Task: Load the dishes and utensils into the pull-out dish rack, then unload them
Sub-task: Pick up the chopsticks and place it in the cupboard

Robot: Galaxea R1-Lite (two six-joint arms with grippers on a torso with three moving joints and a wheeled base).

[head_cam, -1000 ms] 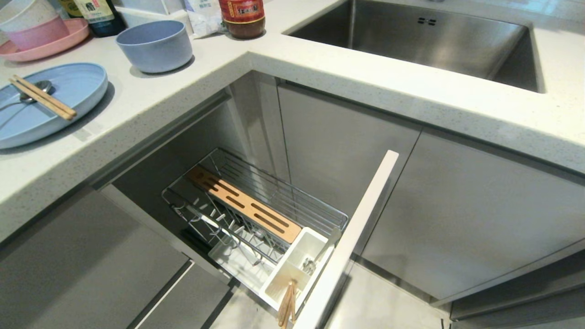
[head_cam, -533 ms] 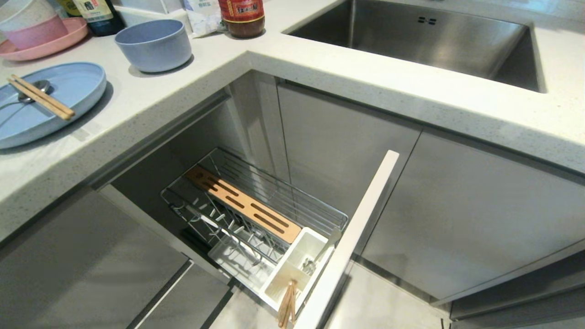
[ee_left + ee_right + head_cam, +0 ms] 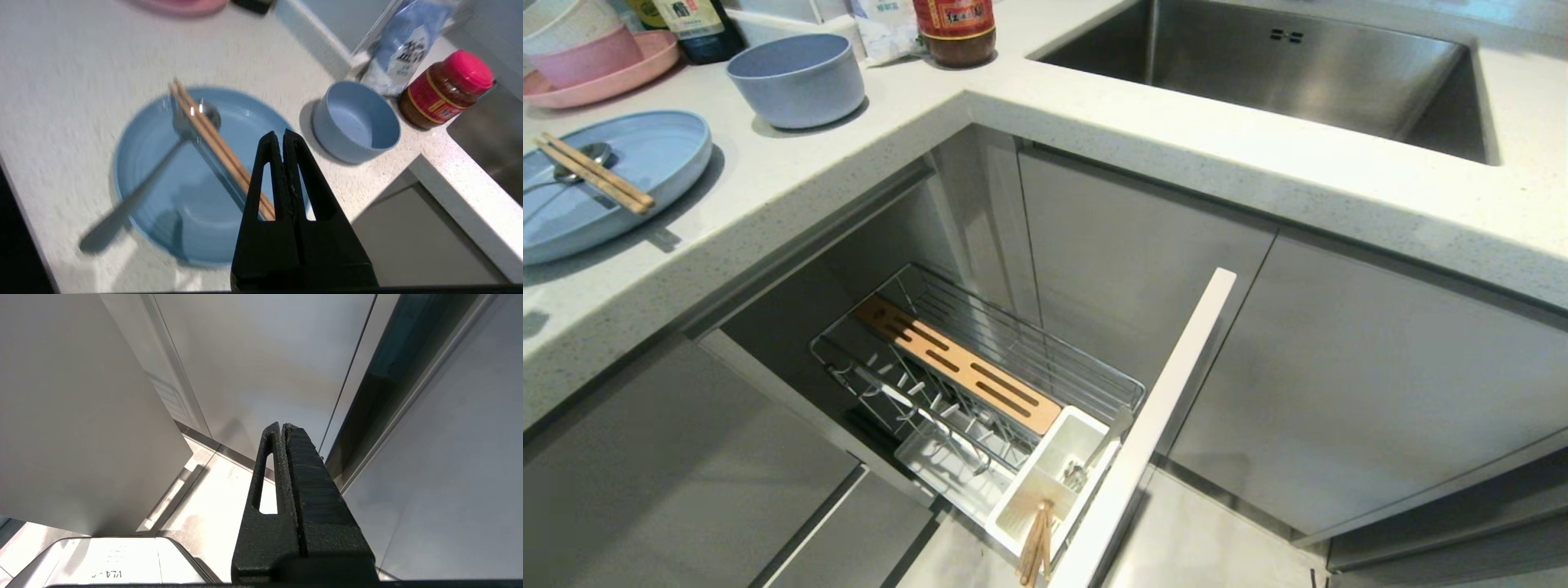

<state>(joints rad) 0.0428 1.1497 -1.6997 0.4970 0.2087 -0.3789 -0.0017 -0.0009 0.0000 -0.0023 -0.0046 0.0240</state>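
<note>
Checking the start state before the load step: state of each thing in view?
pull-out dish rack: pulled out, prongs bare
cutlery cup: already holds chopsticks and a metal utensil
plate: on counter, spoon and chopsticks lying on it
chopsticks: paired, across the spoon
spoon: lying in plate
bowl: upright, empty
left gripper: jaws shut, empty, above plate
right gripper: jaws shut, empty

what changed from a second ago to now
A small dark shadow has appeared on the countertop by the light blue plate, probably from the left arm. The left claw, shut, hangs over that plate. Nothing was gripped or released. Chopsticks and spoon on the plate, blue-grey bowl and dish rack are unchanged. The right claw is parked, shut.
</note>
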